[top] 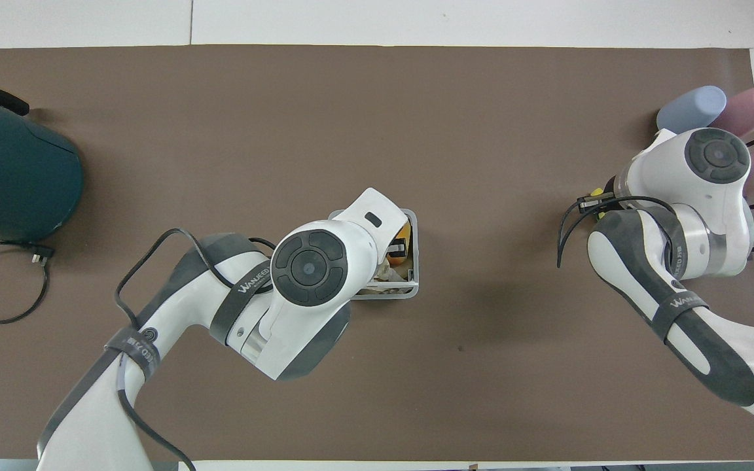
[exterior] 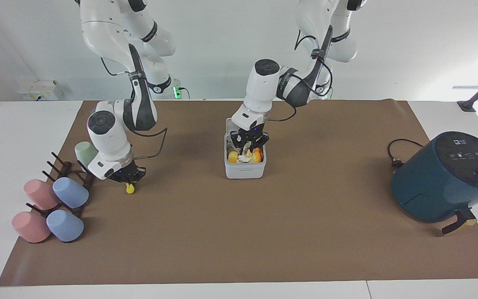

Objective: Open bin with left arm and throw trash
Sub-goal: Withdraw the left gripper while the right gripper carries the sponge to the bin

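The white bin (exterior: 245, 170) stands mid-table. White tissue (exterior: 245, 157) and yellow and orange scraps (exterior: 257, 157) lie inside. My left gripper (exterior: 250, 148) is low in the bin's mouth, fingers apart over the tissue; in the overhead view its wrist covers most of the bin (top: 414, 255). My right gripper (exterior: 129, 181) is shut on the yellow chunk (exterior: 130, 189) at mat level, beside the cup rack; it also shows in the overhead view (top: 592, 203).
A dark rack (exterior: 62, 170) with pink and blue cups (exterior: 69, 192) and a green cup (exterior: 84, 151) stands at the right arm's end. A dark-teal round appliance (exterior: 446, 178) with its cable (exterior: 396, 154) stands at the left arm's end.
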